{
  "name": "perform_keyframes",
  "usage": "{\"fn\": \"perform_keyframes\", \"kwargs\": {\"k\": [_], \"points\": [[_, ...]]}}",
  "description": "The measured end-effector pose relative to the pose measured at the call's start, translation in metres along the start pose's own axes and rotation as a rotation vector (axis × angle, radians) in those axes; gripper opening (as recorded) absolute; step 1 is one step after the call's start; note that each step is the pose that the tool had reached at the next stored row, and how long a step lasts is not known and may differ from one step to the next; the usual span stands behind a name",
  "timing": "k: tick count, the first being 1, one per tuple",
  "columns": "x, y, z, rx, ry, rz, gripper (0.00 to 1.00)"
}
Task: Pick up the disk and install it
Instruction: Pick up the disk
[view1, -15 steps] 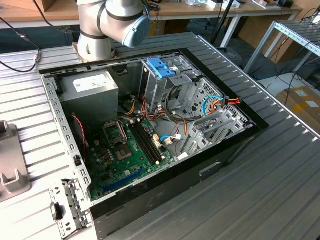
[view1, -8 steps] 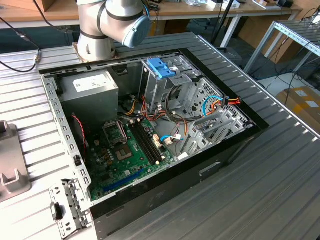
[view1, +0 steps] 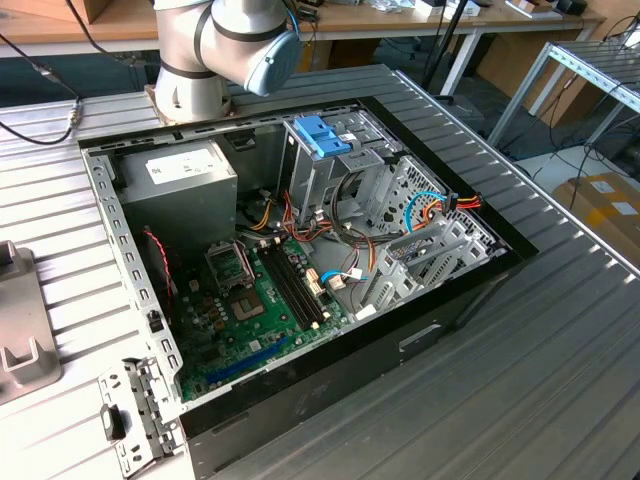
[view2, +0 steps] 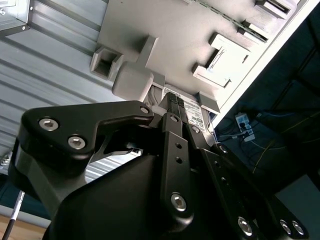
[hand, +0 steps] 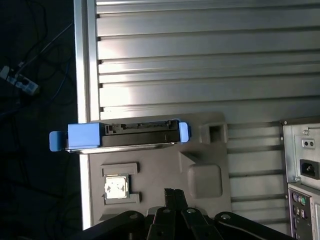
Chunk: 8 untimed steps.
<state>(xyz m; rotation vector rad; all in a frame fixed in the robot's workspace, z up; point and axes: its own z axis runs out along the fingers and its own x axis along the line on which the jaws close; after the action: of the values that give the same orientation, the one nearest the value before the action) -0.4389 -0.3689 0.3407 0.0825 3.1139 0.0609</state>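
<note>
A: Since the disk (hand: 135, 135) stands on edge in a slot of the grey holder (hand: 205, 175), a blue rail at each end, I'd judge the pick wants a grip across its two flat faces, midway between the rails. Agree?

B: Yes. The rails are plastic and could flex or slip, so the metal body looks like the better hold. The pull should run straight out of the slot, since a tilt might jam the disk against the holder.

A: And the claw (hand: 173, 194), how wide is it?

B: Not wide at all. In both wrist views its two fingertips lie together with no gap I can make out, and nothing sits between them. It is empty.

A: Touching anything?

B: In the first wrist view it hangs over the holder, apart from the disk, near a small square chip (hand: 116, 187) in its own pocket. In the second wrist view the tips line up with the disk's white label (view2: 194, 112), but I can't tell contact from that angle.

A: So it would have to spread wider than the disk is thick.

B: That's my reading. The holder lies on the ribbed bench (hand: 200, 60), by its edge, and the open computer case (view1: 350, 375) stands on the same bench.
</note>
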Motion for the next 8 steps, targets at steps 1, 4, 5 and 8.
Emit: {"fn": "perform_keyframes", "kwargs": {"k": [1,4,5,8], "points": [[0.0000,0.0000,0.0000,-0.0002,0.0004,-0.010,0.10],[0.0000,0.0000,0.0000,-0.0017,0.0029,-0.071,0.10],[0.0000,0.0000,0.0000,-0.0022,0.0036,-0.087,0.10],[0.0000,0.0000,0.0000,-0.0027,0.0045,-0.110,0.10]]}}
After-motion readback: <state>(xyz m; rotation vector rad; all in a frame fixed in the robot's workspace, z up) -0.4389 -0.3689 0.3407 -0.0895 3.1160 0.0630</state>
